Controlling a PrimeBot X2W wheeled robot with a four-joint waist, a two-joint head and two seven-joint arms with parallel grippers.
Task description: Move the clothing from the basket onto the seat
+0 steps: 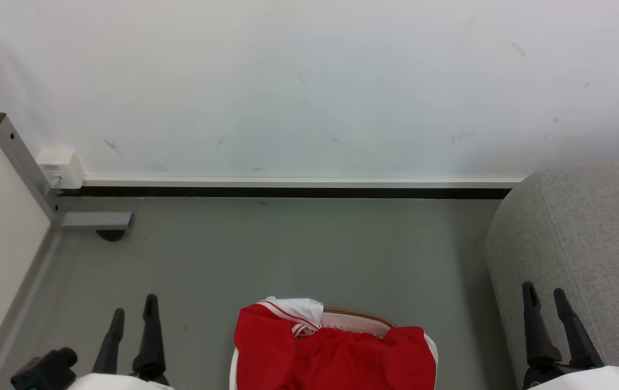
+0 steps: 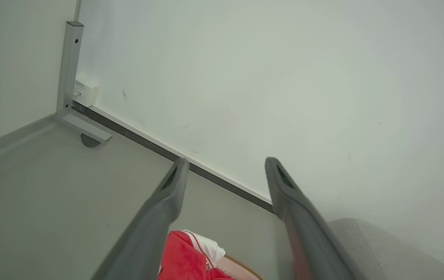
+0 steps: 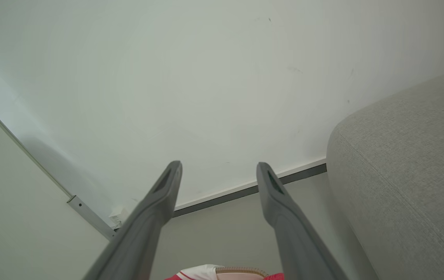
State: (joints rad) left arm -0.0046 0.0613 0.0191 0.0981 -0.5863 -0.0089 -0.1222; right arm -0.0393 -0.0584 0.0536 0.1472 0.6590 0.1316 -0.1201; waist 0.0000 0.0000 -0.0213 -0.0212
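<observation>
The red clothing (image 1: 331, 352) with white parts and striped trim lies heaped in the white basket (image 1: 361, 320), whose brown rim peeks out at the bottom middle of the head view. The grey seat (image 1: 586, 233) stands at the right. My left gripper (image 1: 135, 306) is open at the lower left, well left of the basket, with nothing between its fingers. My right gripper (image 1: 544, 292) is open at the lower right, in front of the seat's side. From the left wrist, the clothing (image 2: 185, 258) shows between my gripper's (image 2: 226, 165) fingers. The right wrist view shows the seat (image 3: 408, 163) beside my gripper (image 3: 218, 167).
A white wall with a dark baseboard (image 1: 288, 192) runs across the back. A grey metal post (image 1: 19, 162) with a foot bracket and a small white box (image 1: 63, 167) stand in the left corner. Grey floor (image 1: 288, 254) lies between basket and wall.
</observation>
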